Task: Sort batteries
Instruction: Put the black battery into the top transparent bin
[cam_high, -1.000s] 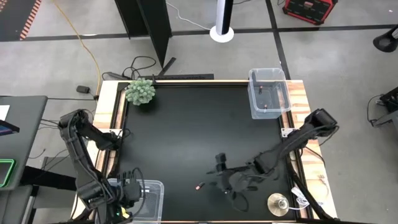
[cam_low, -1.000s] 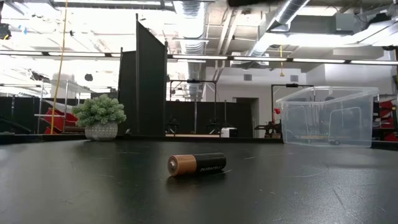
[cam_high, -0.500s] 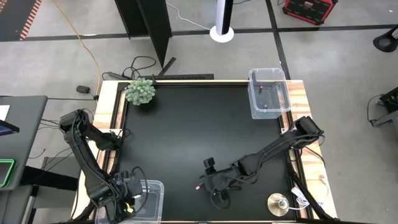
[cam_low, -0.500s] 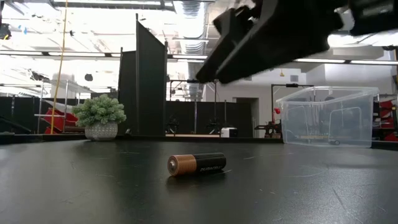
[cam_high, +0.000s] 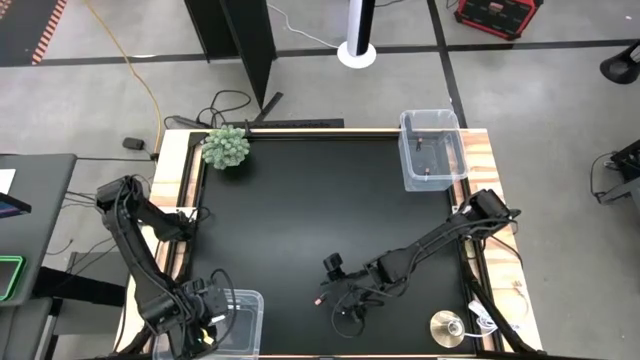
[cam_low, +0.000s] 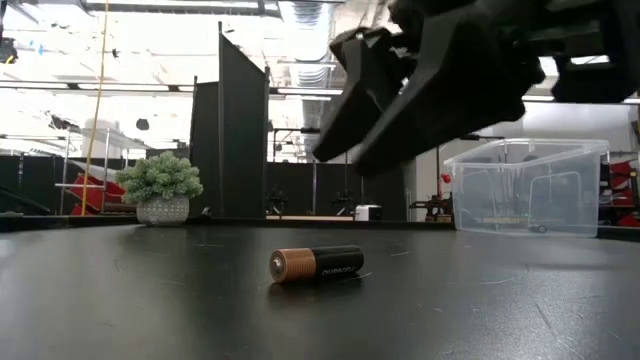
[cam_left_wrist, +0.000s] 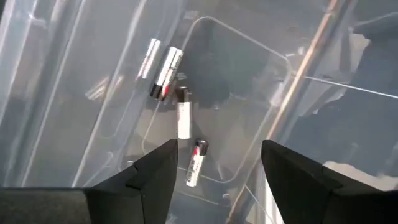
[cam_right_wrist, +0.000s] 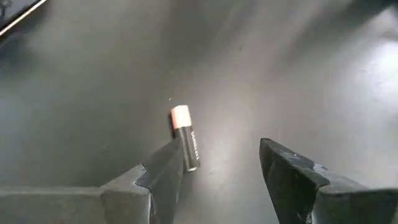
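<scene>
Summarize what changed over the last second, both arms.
The right gripper lowered toward the dark copper-ended battery and now hangs open above it, not touching. The battery itself has not moved. The left gripper shifted only slightly and has opened over the near clear bin holding whitish batteries.

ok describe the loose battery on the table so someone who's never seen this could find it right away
Start from the black table and go to its near edge, between the clear bin at the left corner and the silver disc at the right. The battery lies on its side just ahead of the right end effector, whose fingers are open. Unlike the whitish ones in that bin, it is black with a copper end and lies alone.
</scene>
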